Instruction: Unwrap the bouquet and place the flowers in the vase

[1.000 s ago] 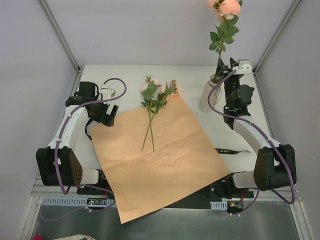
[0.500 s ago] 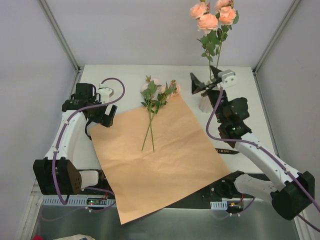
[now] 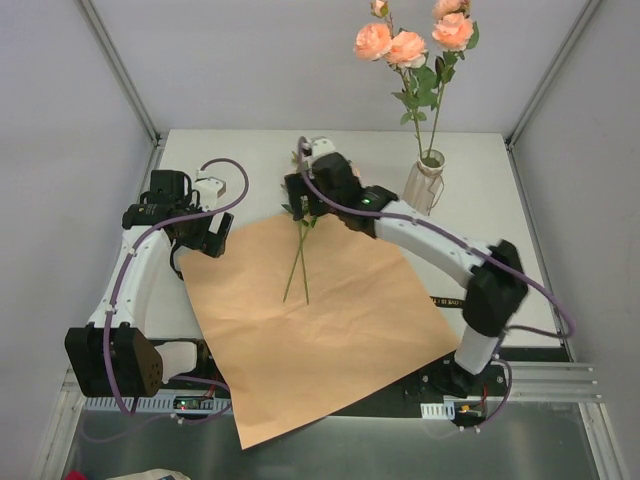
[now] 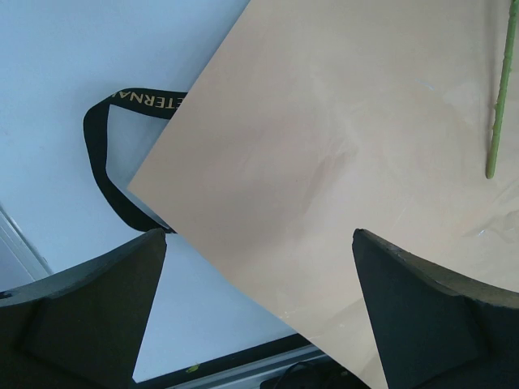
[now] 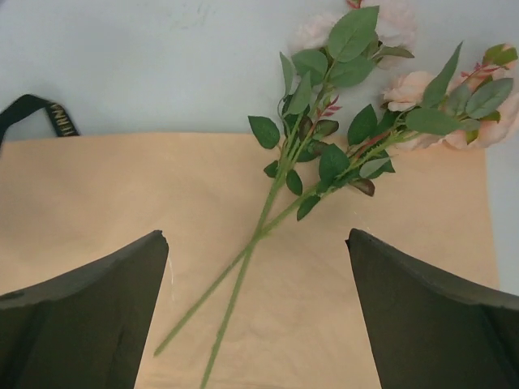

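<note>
The bouquet lies unwrapped: its kraft paper is spread flat on the table. Two flowers rest on it with crossed stems, their peach-pink heads past the paper's far edge. The pale vase stands at the back right and holds several roses upright. My right gripper hovers open above the lying flowers, nothing between its fingers. My left gripper is open over the paper's left corner, holding nothing. A stem end shows there.
A black ribbon lies by the paper's right edge. Black ribbon also lies beside the paper's corner in the left wrist view, and the same piece of ribbon shows in the right wrist view. White walls enclose the table.
My right gripper opened at the vase, left the roses standing in it, and swung left to hover over the two lying flowers. The left arm barely moved.
</note>
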